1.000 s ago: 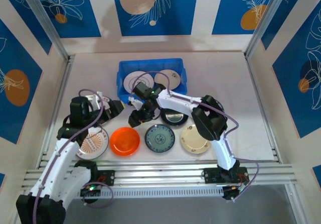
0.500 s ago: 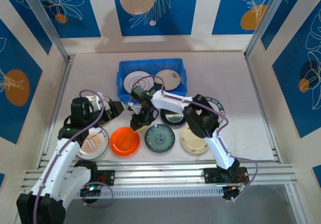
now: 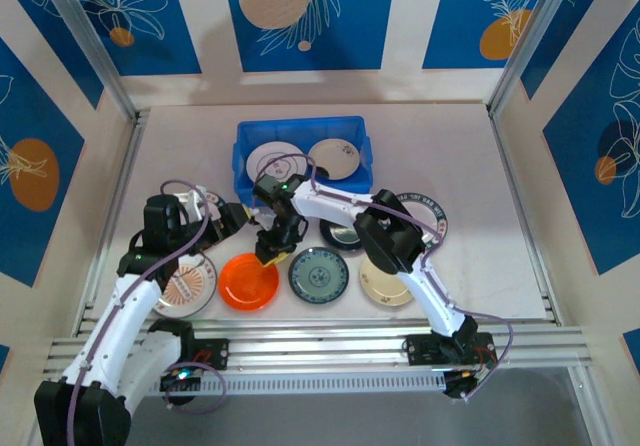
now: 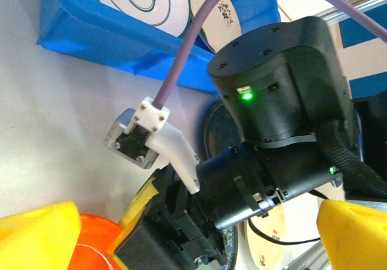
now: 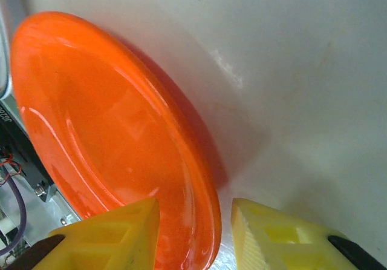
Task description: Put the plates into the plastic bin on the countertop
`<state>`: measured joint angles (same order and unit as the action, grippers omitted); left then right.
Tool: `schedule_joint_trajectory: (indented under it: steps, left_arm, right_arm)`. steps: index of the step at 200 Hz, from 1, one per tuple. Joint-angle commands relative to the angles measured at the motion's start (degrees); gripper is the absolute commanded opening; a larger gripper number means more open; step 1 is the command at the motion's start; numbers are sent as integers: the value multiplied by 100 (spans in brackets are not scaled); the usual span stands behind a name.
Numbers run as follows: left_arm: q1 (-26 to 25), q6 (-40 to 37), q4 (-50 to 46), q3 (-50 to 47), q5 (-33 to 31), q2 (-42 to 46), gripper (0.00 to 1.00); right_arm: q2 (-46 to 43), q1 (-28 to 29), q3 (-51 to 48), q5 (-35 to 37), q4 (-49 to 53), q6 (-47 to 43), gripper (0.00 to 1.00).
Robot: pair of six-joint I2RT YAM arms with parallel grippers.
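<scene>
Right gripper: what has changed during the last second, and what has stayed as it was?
The right gripper moved slightly toward the near edge, down onto the orange plate. Its jaws narrowed and now straddle the far rim, with a gap left. The left gripper stayed open; the blue bin and the other plates did not move.

- Back wall: cream, with three blue panels printed with white leaf line-art plus peach and orange discs.
- Left side panel and right side panel: same blue print, one orange disc each.
- Left post and right post: bare metal, slanting down to the back corners.
- Metal rails: stacked across the near edge.
- Floor strip: dark grey, below the rails.
</scene>
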<state>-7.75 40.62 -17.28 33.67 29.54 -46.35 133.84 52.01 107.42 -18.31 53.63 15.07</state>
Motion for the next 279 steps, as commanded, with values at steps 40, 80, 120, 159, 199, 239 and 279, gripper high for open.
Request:
schedule_joint_trajectory:
  steps: [40,80,120,159,199,239,279]
  left_arm:
    - [-38,-72,117,-106,42,-93,100]
    - [-38,-106,154,-111,26,-173,100]
    - [-34,-120,194,-123,3,-208,100]
    - [-41,-177,199,-65,-36,-234,100]
    - [-35,-454,61,175,-99,-441,100]
    - [-40,-748,-81,615,-278,-763,100]
    - [-38,-999,-217,1067,-415,-1075,99]
  right_arm:
    - [377,134,475,-366,514,-145,33]
    - [524,130,650,-399,680,-146,26]
    - [578,85,697,-369,738,-71,15]
    - [278,-79,353,-363,488,68,0]
    - [-544,-400,-374,-415,96,291,0]
    - [-1543,-677,-775,-443,48,571,0]
    - [-2269,-894,-800,-38,250,924,0]
